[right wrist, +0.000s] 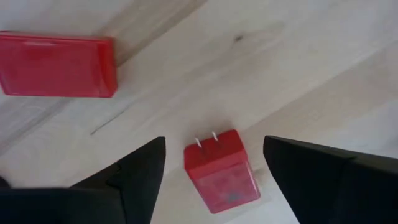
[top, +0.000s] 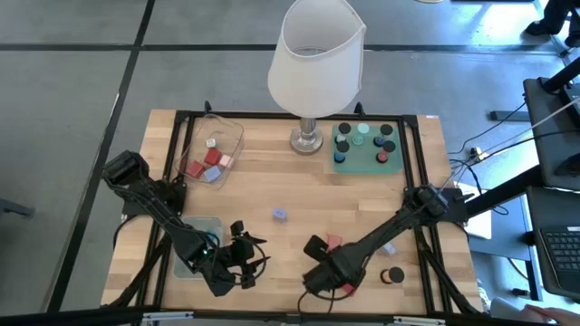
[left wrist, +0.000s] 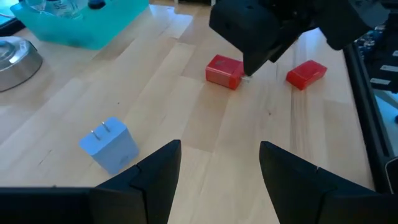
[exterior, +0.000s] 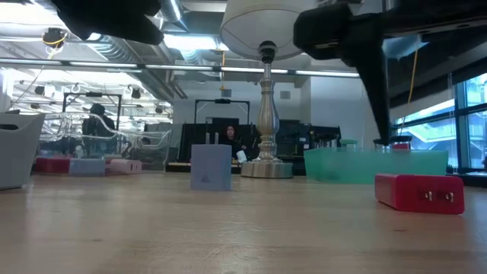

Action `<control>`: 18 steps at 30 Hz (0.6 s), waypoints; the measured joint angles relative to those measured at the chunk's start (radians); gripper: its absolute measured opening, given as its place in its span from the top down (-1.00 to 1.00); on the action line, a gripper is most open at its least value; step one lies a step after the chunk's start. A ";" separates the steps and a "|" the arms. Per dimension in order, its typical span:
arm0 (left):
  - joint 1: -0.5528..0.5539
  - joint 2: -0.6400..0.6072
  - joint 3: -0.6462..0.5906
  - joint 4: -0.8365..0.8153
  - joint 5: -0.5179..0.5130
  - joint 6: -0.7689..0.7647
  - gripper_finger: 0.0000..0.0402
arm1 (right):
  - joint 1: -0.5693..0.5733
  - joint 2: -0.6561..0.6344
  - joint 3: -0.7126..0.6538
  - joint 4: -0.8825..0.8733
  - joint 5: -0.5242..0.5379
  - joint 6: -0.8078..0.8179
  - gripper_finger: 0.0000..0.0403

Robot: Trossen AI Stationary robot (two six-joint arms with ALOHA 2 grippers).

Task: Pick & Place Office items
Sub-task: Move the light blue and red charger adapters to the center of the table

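A red plug-shaped block [right wrist: 221,171] lies on the table with its two prongs showing. My right gripper [right wrist: 213,142] hangs over it, pointing down and open, one finger on either side with a gap on both. In the left wrist view this block [left wrist: 224,71] lies under the right gripper [left wrist: 249,59]. A second red block [right wrist: 56,65] lies close by on the table. My left gripper [left wrist: 221,149] waits open near the front edge with nothing between its fingers. A lavender plug block [left wrist: 111,144] stands ahead of it. From above, my left gripper [top: 249,258] and right gripper [top: 326,252] are near the front.
A white-shaded lamp [top: 313,63] stands at the far middle. To its right a green rack [top: 362,161] carries capped vials, and to its left a clear tray [top: 231,136] holds several blocks. A grey-blue bin [top: 201,226] sits beside my left arm. A black cap [top: 392,274] lies front right.
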 joint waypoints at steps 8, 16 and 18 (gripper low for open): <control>0.000 0.000 0.000 -0.042 -0.061 0.000 -0.07 | -0.003 0.000 0.000 -0.002 0.000 0.000 -0.53; 0.000 0.000 0.000 -0.078 -0.173 0.000 -0.07 | -0.024 -0.001 -0.053 -0.072 0.006 -0.013 -0.61; 0.003 0.000 0.000 -0.081 -0.174 0.000 -0.07 | -0.024 -0.001 -0.093 -0.073 0.044 -0.040 -0.61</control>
